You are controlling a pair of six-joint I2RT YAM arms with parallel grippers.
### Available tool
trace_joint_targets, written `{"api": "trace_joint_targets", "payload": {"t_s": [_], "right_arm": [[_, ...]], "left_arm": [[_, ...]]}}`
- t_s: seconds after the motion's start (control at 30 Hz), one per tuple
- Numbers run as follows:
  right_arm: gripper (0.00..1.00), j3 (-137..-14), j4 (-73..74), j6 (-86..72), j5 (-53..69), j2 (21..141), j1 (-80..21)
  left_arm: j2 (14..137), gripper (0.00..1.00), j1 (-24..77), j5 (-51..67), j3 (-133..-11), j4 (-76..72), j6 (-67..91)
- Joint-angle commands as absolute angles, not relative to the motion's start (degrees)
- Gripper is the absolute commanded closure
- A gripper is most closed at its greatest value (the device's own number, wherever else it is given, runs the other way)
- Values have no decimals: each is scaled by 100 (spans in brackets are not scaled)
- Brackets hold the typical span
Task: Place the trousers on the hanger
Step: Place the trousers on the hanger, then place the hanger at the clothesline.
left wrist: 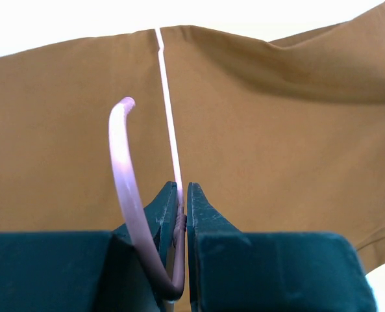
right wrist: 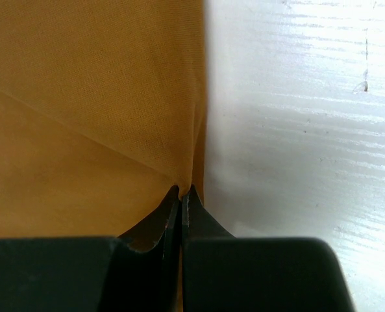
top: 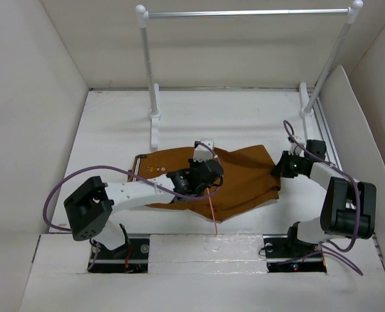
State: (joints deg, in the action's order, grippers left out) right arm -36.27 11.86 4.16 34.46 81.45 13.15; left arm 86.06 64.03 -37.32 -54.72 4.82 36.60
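**Both grippers clamped: one on the hanger, one on the trousers**

The left gripper (left wrist: 182,195) is pinched tight on the hanger (left wrist: 119,162) at its twisted neck. The hook curls up left of the fingers, and one thin wire runs away over the trousers (top: 244,175). The right gripper (right wrist: 182,193) is closed on the cloth's right edge, with a fold gathered at its tips. The trousers lie spread mid-table (top: 114,123) between the two arms (the hanger sits over their middle, one wire end poking past the near hem). The rail (top: 244,13) stands well beyond, at the far side.
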Motion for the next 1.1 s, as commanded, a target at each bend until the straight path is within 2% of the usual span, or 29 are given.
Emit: {"api": "trace_joint_targets", "payload": {"t_s": [0.0,0.17,0.47,0.57,0.6,0.67,0.7,0.8,0.9,1.07], "right_arm": [[100,-3920,817,369,3595,8253,1301],[100,-3920,809,422,3489,8323,1354],[99,-3806,765,448,3498,8271,1406],[80,-3814,852,492,3507,8192,1406],[63,-3832,887,510,3550,8157,1406],[48,-3946,1167,606,3551,7955,1406],[35,-4025,1343,685,3481,7832,1406],[14,-4359,2081,914,3139,7069,1345],[10,-4658,2627,862,3067,6128,1117],[13,-5044,2917,194,3331,4844,267]], "left_arm": [[8490,100,6425,-3604,-5229,827,2813],[8517,100,6425,-3603,-5414,791,2312],[8385,100,6425,-3621,-5651,1001,2619],[8350,100,6425,-3604,-5922,1282,3092],[8332,100,6425,-3604,-5985,1327,3207],[8253,100,6425,-3656,-6221,1475,3453],[8227,100,6425,-3708,-6327,1555,3515],[8192,100,6425,-3867,-7003,2064,3744],[8025,100,6425,-3902,-7724,2328,3814],[8033,100,6311,-4017,-9050,2953,4034]]}}
